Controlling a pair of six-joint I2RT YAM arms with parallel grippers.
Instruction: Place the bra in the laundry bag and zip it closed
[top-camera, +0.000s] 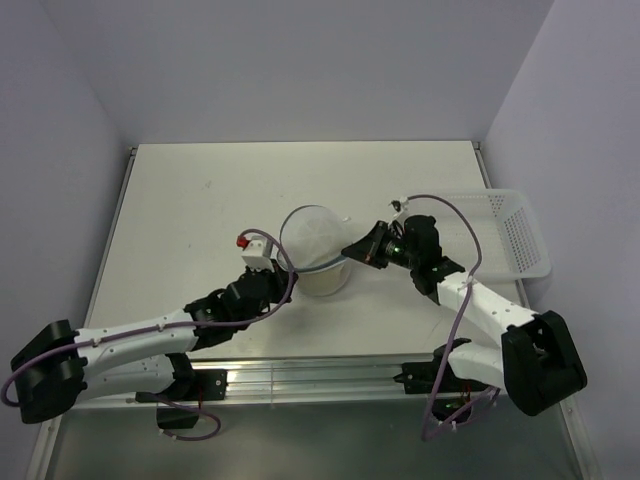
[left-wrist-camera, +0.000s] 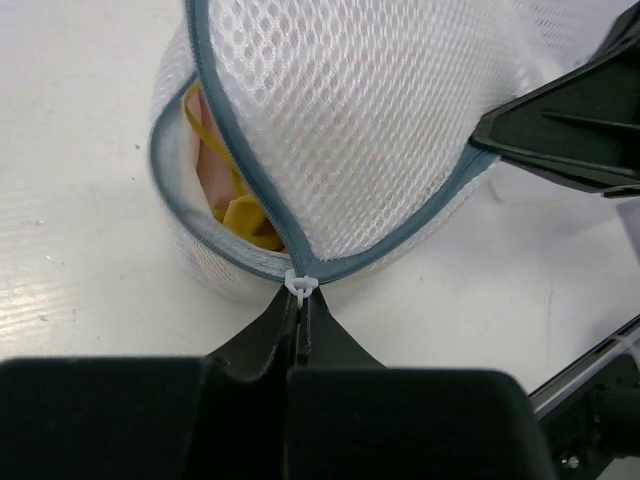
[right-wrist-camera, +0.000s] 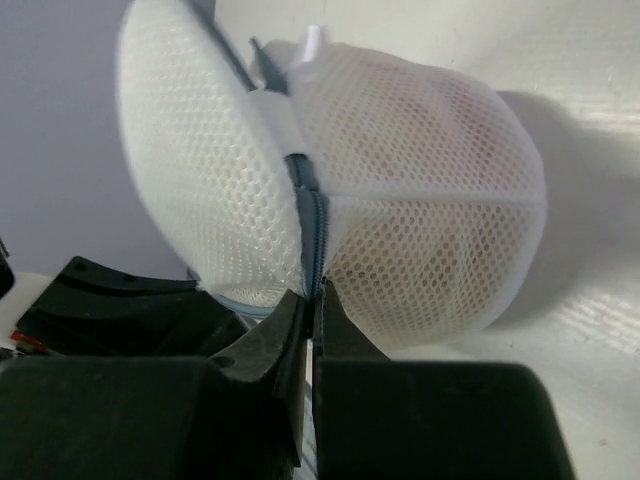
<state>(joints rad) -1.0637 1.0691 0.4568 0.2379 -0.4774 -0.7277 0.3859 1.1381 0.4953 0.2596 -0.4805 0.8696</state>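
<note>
1. Two grips: left gripper (left-wrist-camera: 300, 302) jaws pinch the white zip pull (left-wrist-camera: 301, 284); right gripper (right-wrist-camera: 312, 300) jaws pinch the zip rim (right-wrist-camera: 310, 215) on the opp. side.
2. Laundry bag (top-camera: 315, 245) sits btw. both arms, bra (left-wrist-camera: 235, 205) inside.
3. Unzipped gap runs left of the pull in left wrist view, so left arm likely leads.

You have one laundry bag (top-camera: 313, 240), one bra (left-wrist-camera: 240, 215), one white lattice basket (top-camera: 522, 243), one bench (top-camera: 200, 200), and two pincers: the left pincer (left-wrist-camera: 300, 303) and the right pincer (right-wrist-camera: 310, 300).

A white lattice basket (top-camera: 522, 238) sits at the table's (top-camera: 200, 215) right edge.
</note>
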